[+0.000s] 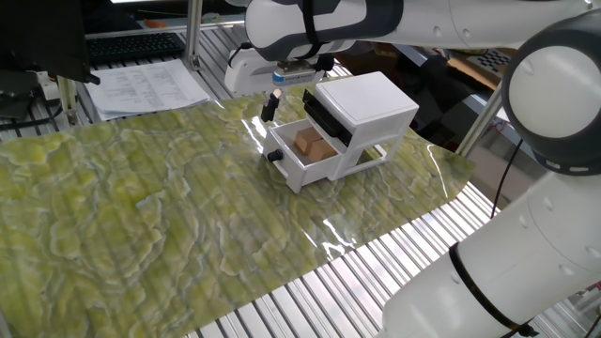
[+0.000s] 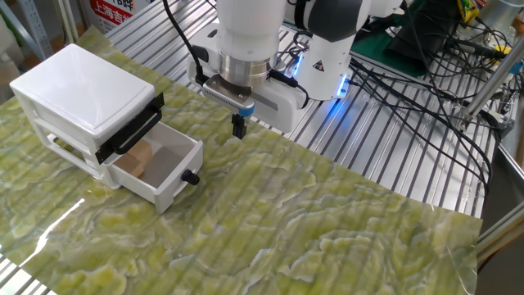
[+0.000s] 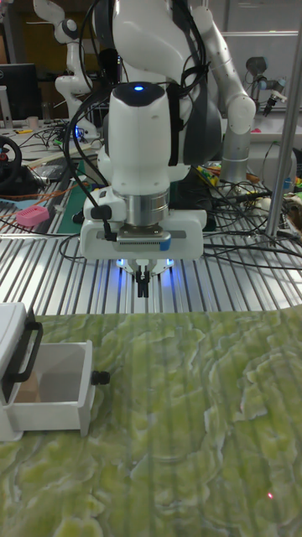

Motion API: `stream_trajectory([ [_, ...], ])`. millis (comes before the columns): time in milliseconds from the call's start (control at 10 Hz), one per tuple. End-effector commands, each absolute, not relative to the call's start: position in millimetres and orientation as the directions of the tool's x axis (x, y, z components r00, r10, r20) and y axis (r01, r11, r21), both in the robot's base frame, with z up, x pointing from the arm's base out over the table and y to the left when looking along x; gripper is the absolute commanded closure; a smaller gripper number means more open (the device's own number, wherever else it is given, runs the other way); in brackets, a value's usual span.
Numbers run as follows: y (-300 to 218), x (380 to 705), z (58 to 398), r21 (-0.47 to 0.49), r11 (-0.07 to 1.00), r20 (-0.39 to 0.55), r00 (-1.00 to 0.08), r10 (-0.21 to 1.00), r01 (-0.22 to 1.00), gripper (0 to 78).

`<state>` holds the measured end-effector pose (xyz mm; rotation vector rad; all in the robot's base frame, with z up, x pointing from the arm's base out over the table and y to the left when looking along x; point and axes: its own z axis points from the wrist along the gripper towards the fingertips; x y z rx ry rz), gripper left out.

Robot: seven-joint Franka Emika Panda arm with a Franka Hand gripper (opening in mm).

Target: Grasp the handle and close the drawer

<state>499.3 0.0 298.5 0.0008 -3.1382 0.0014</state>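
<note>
The small white two-tier cabinet stands on the green mat. Its lower drawer is pulled out, with a brown block inside. The handle, a small black knob, sticks out of the drawer front; the knob also shows in the other fixed view and the tall view. My gripper hangs above the mat, beyond the knob and off to its side, apart from it. Its black fingers are pressed together, shut on nothing. The gripper is higher than the drawer front.
A green marbled mat covers the slatted aluminium table. Papers and a keyboard lie behind the mat. The arm's base with blue lights and loose cables are close behind the gripper.
</note>
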Motion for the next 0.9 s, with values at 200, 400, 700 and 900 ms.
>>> stream_trajectory([
  [200, 0.7, 499.0, 298.8, 0.07, 0.988, -0.056, -0.988, 0.144, 0.14, 77.6],
  [400, 3.0, 498.2, 299.9, 0.061, 0.988, -0.054, -0.988, 0.147, 0.144, 77.6],
  [700, 4.0, 497.9, 300.2, 0.062, 0.988, -0.051, -0.988, 0.147, 0.143, 77.6],
  [900, 4.0, 497.9, 300.1, 0.068, 0.987, -0.05, -0.988, 0.146, 0.143, 77.6],
])
